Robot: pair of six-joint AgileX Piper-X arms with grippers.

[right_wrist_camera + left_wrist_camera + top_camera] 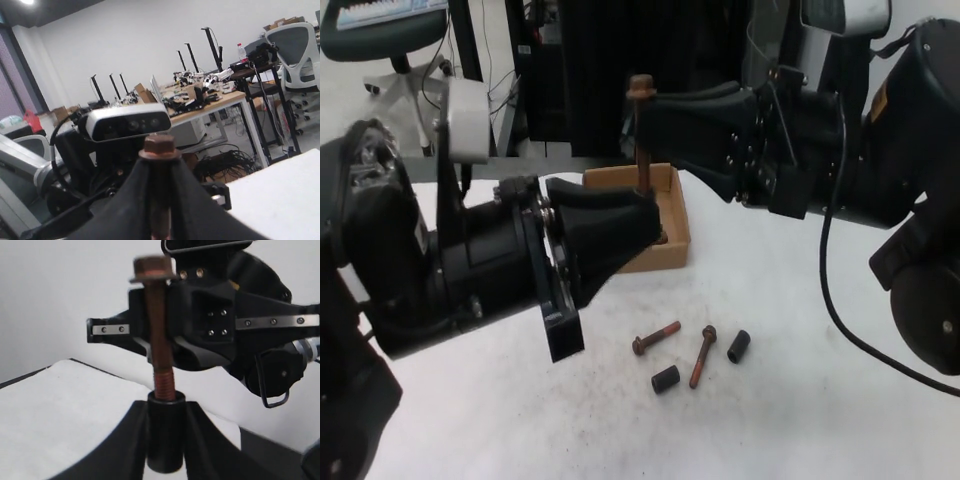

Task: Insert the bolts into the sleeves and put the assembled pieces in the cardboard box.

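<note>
- Bolt: the rust-brown, flange-headed steel bolt [156, 325] is hanging head-up above the white worktop [800, 330], with its threaded tip sitting at the mouth of the black cylindrical sleeve [165, 435].
- The right end effector [650, 120] is pinching the bolt's shank, and the left end effector [635, 225] is clamping the sleeve upright.
- The step is likely going best with both axes staying in line and a slow, straight descent, since any tilt is risking a jam on the rim.
- The brown cardboard box [675, 215] is sitting toward the worktop's far edge.
- No readable writing is showing on these parts.
</note>
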